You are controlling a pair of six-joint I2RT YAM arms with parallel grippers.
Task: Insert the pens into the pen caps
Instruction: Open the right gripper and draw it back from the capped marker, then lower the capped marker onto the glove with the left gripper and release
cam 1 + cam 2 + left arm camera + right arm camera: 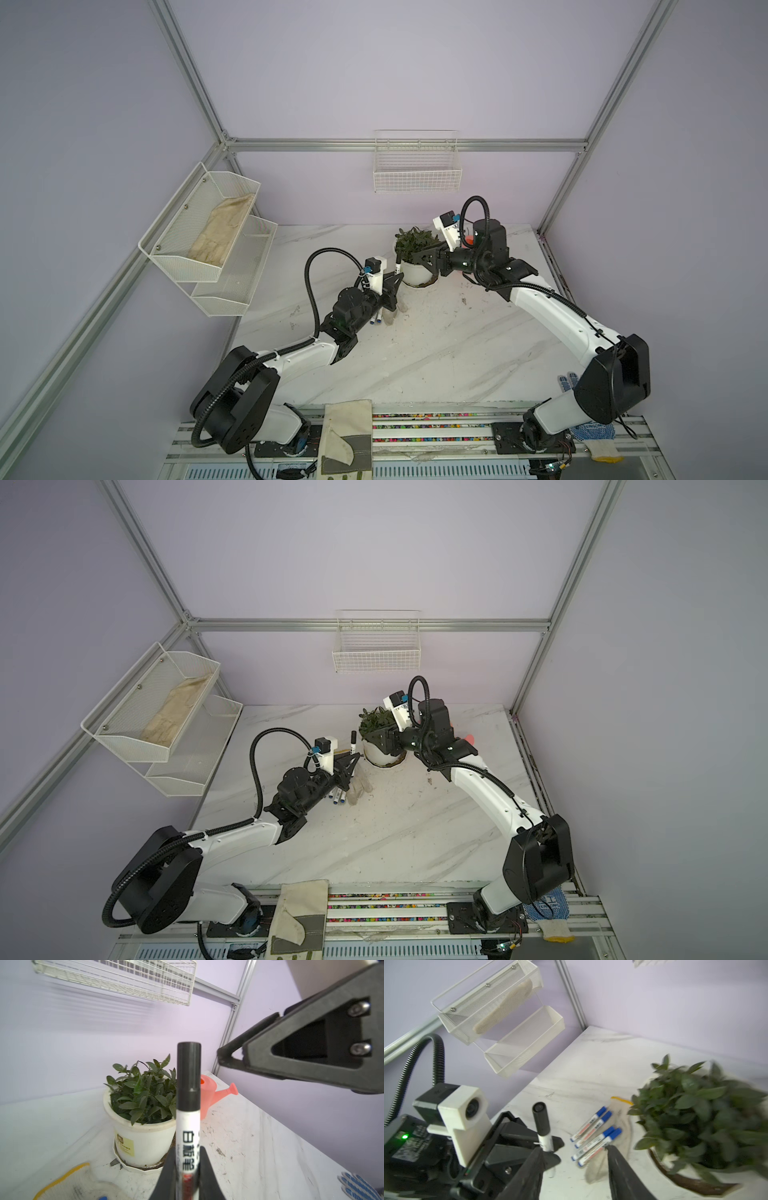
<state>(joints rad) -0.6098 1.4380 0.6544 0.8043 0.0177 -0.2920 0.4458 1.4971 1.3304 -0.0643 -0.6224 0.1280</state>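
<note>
Top view: held pen [397, 266] just beside pot [415, 274]

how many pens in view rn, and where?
5. Four blue-capped pens lie side by side on the table, partly on the glove. One black-capped pen stands upright in the left pincer. None obviously hidden.
</note>
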